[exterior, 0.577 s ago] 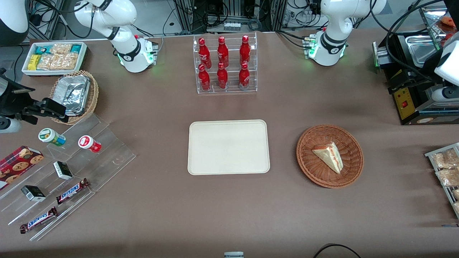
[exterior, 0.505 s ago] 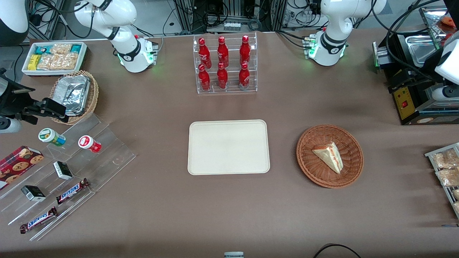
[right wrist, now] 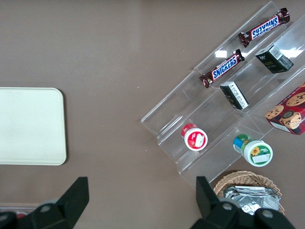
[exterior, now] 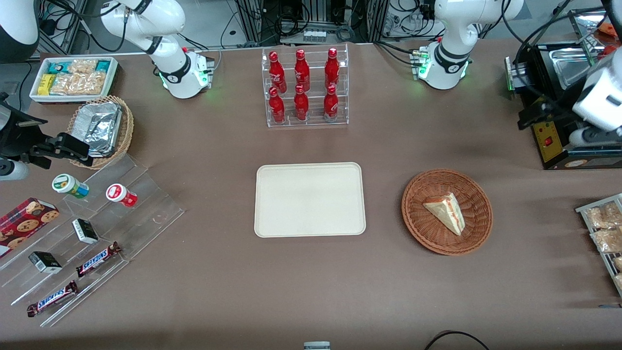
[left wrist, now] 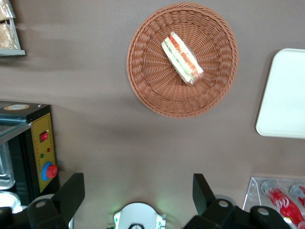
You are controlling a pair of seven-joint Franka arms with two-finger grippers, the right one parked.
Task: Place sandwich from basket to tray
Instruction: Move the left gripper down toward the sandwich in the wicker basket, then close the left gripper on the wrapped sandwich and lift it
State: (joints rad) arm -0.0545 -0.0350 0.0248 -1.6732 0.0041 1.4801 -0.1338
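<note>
The sandwich (exterior: 446, 212) (left wrist: 182, 57), a pale wedge with red and green filling along one edge, lies in the round reddish-brown basket (exterior: 419, 221) (left wrist: 147, 90). Beside the basket, toward the parked arm's end, sits the cream tray (exterior: 309, 199) (left wrist: 286, 95) with nothing on it. My left gripper (exterior: 534, 114) (left wrist: 137, 191) hangs high at the working arm's end of the table, well apart from the basket. Its black fingers (left wrist: 71, 191) are spread wide open with nothing between them.
A clear rack of red bottles (exterior: 305, 87) stands farther from the camera than the tray. A black machine with a red button (exterior: 551, 141) (left wrist: 45, 152) sits under my gripper. A rack of bagged snacks (exterior: 605, 228) lies at the table edge nearer the camera.
My left arm's wrist has come down a little. The sandwich, basket and tray have not moved.
</note>
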